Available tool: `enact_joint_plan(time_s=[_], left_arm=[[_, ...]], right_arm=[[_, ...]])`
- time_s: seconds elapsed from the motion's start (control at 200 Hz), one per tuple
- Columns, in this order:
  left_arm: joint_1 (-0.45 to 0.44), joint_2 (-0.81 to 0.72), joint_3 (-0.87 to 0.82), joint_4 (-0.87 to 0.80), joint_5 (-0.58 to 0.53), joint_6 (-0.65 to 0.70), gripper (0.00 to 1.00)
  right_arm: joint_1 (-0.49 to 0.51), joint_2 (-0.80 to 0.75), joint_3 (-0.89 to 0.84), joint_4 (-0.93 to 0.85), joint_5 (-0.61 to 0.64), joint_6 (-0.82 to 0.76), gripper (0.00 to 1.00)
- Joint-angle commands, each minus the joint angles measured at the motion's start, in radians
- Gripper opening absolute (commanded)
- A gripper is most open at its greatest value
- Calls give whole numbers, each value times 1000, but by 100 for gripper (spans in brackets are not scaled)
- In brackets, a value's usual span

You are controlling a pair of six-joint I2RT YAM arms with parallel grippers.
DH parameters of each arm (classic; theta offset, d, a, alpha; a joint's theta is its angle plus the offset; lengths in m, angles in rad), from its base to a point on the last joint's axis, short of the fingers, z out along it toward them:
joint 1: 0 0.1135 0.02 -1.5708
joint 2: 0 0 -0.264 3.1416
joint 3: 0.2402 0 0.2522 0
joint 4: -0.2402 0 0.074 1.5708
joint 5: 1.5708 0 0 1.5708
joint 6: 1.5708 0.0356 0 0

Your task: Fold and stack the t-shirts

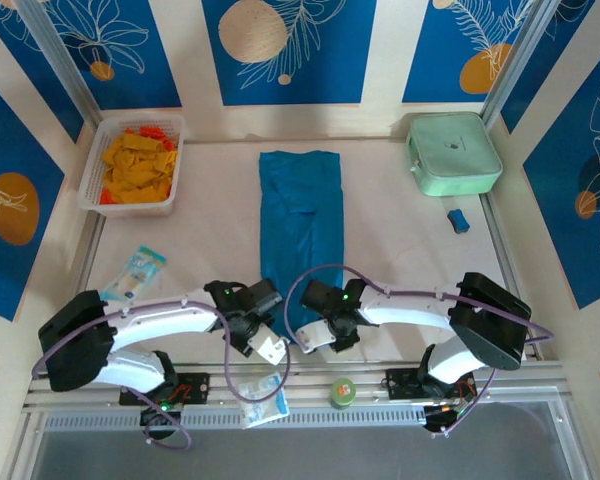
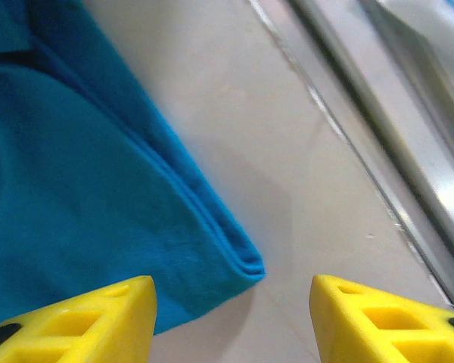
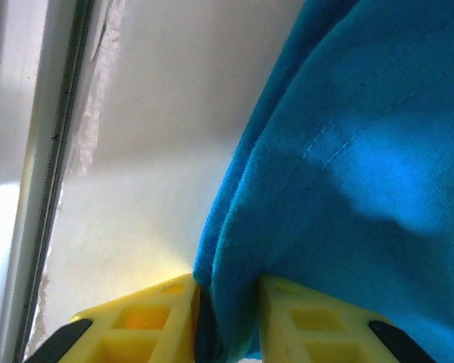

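- The right claw (image 3: 227,321) has its yellow fingers pinched tight on a fold at the edge of the teal t-shirt (image 3: 348,189).
- The left claw (image 2: 231,318) stands partly spread and holds nothing; the t-shirt's folded corner lies just ahead, between its fingers.
- From both claws the t-shirt stretches away as a long strip on the tabletop (image 1: 220,230).

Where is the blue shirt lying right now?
In the top view, the teal-blue t-shirt lies folded into a long strip at the middle of the table, between the white basket on the left and the mint-green case on the right.
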Motion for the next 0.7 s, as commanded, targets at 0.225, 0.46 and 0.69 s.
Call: enact_joint_plan(time_s=[0.225,0.46,0.69], left_arm=[[31,45,11,-26,48,59,56],[37,74,-17,18,49,71,56],[37,180,7,101,35,55,50]], right_arm=[[16,-23,-30,-28,-18,22,25],[16,-6,-23,-28,-20,25,24],[16,-4,-17,-39,-22,33,22]])
